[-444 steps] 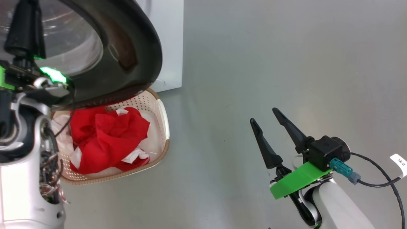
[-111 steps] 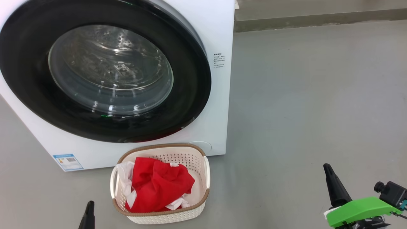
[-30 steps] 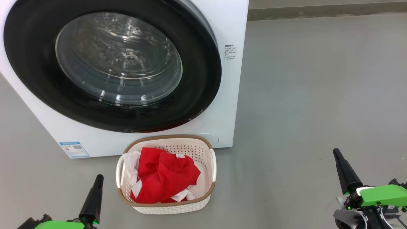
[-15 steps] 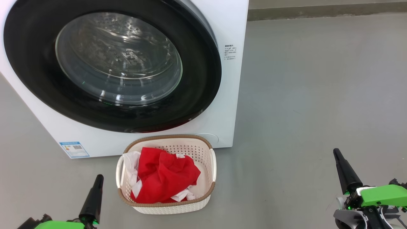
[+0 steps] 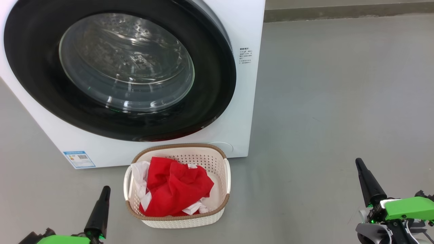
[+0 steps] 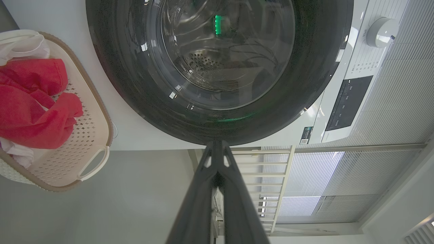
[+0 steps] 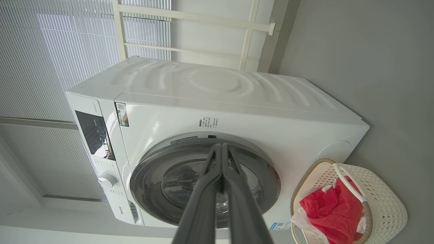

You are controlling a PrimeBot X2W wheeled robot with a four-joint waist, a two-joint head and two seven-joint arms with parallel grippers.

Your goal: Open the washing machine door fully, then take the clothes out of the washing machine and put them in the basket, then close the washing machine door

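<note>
Red clothes [image 5: 173, 186] with white bits lie bundled in the cream basket [image 5: 183, 222], which stands on the grey floor [image 5: 322, 101] just in front of the white washing machine [image 5: 245, 112]. The machine's round door [image 5: 210, 84] sits flush against the front, and the steel drum shows through its glass. My left gripper [image 5: 106, 188] points up toward the machine from the lower left, near the basket's left side, its two dark fingers pressed together on nothing. My right gripper [image 5: 358, 161] is well apart to the right over bare floor, its fingers likewise together and empty. Neither touches the basket, the clothes or the door.
</note>
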